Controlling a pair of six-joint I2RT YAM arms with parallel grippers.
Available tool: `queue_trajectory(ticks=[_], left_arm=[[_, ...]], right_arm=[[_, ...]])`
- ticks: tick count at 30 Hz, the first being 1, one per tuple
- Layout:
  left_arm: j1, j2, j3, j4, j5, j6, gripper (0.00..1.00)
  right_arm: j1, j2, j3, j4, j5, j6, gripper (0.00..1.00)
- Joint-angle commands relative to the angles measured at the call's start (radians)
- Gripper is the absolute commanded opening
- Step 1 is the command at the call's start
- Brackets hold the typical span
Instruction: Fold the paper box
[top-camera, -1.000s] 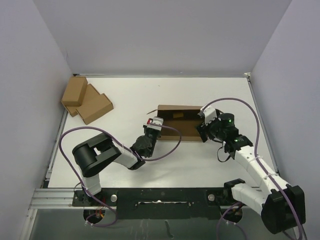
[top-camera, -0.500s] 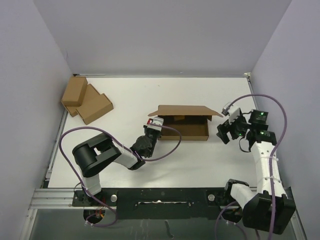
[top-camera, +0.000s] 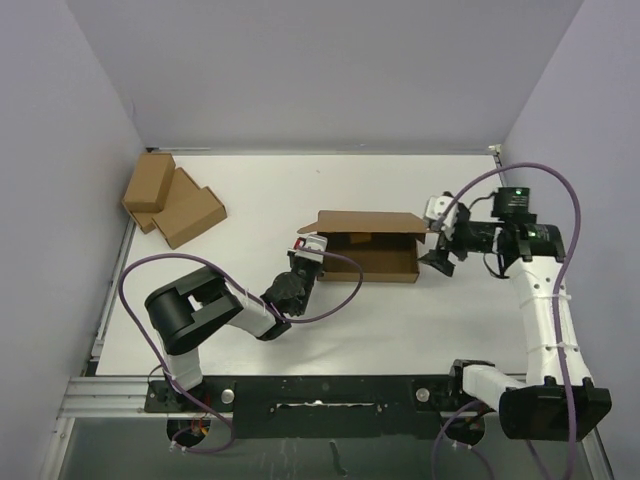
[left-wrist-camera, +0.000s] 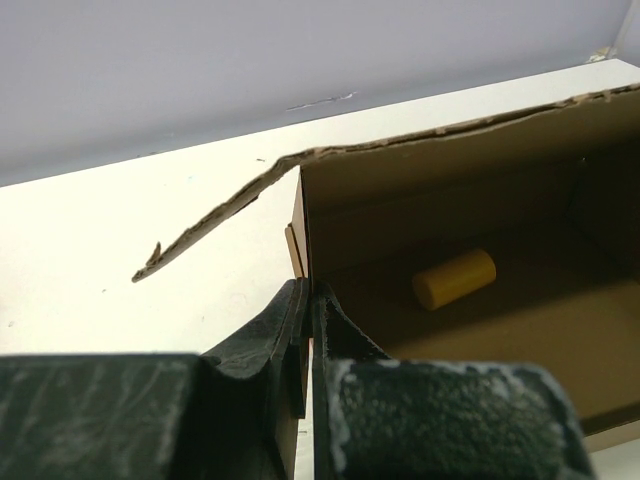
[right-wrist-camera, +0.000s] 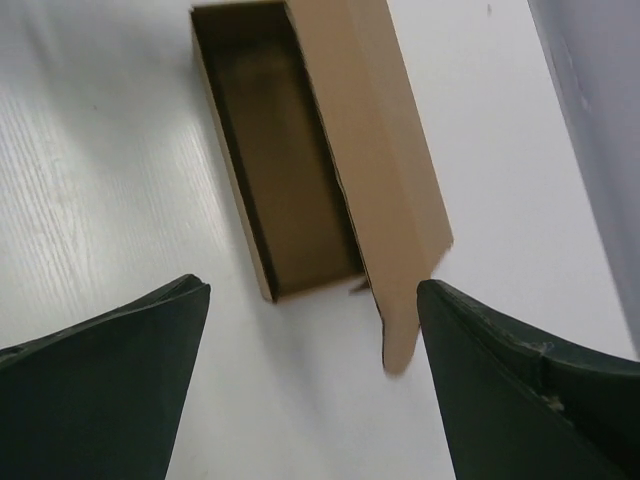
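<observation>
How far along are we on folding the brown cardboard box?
Done: the brown cardboard mailer box stands as a tray with its walls up; a small yellow cylinder lies inside. In hand: the left gripper pinches the left end wall, while the right gripper hangs open beside the right end. Remaining: the lid flap is half-open and probably needs closing and tucking.
</observation>
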Motion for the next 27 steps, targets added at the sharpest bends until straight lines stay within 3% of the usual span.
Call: queue_trajectory(ticks=[1, 3, 5, 14, 17, 22, 27], left_arm=[[-0.009, -0.015, 0.004, 0.043, 0.001, -0.016, 0.00], [-0.009, -0.015, 0.005, 0.042, 0.001, -0.016, 0.00], [-0.009, -0.014, 0.007, 0.042, 0.001, -0.017, 0.00], [-0.009, -0.018, 0.006, 0.045, -0.004, -0.021, 0.00], [-0.009, -0.019, 0.006, 0.043, -0.003, -0.028, 0.00], [-0.011, -0.036, 0.000, 0.029, -0.001, -0.036, 0.00], [-0.018, -0.076, -0.007, 0.003, 0.017, -0.043, 0.00]], right_arm=[[0.317, 0.014, 0.052, 0.164, 0.240, 0.123, 0.88], [0.480, 0.047, 0.056, 0.205, 0.383, 0.119, 0.88], [0.550, 0.088, 0.061, 0.229, 0.483, 0.107, 0.86], [0.610, 0.159, 0.048, 0.343, 0.663, 0.056, 0.64], [0.619, 0.159, 0.021, 0.376, 0.682, 0.039, 0.51], [0.626, 0.152, -0.027, 0.434, 0.712, 0.025, 0.21], [0.625, 0.126, -0.059, 0.454, 0.706, 0.010, 0.06]])
